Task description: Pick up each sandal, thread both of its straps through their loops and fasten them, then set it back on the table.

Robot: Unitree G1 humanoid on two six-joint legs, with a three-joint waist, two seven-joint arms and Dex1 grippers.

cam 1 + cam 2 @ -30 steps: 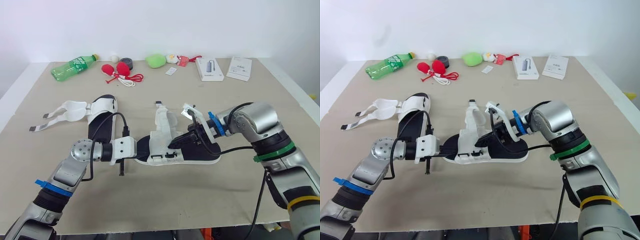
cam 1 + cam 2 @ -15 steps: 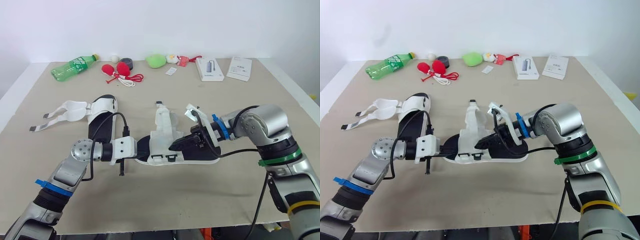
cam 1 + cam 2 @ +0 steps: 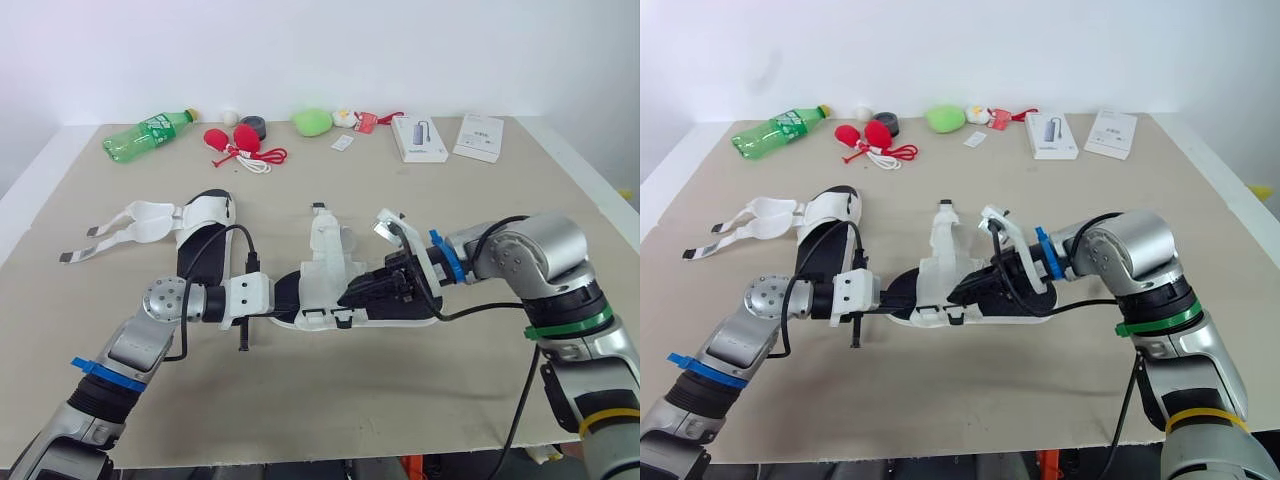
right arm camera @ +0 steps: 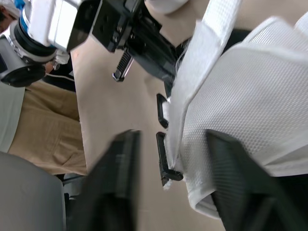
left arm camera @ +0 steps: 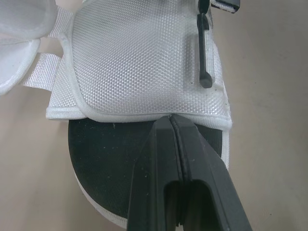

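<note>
Left hand (image 5: 171, 119) clenched, tips on insole (image 5: 106, 159) of middle sandal (image 3: 400, 319); we judge it pins sandal to worktop (image 3: 330, 400). Right hand (image 3: 362, 292) spread open around white strap flap (image 3: 325, 262), lining up grasp. Other sandal (image 3: 205, 230) left.

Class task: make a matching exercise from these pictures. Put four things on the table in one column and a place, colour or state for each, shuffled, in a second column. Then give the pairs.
Column one
1. bottle
2. sandal with loose straps
3. white box
4. middle sandal

Column two
A. at the far side of the table, toward the robot's right
B. green, lying on its side at the far left
C. near the table's middle, a strap laid flat toward the far side
D. on the robot's left, straps spread flat

Pairs: 1-B, 2-D, 3-A, 4-C
</note>
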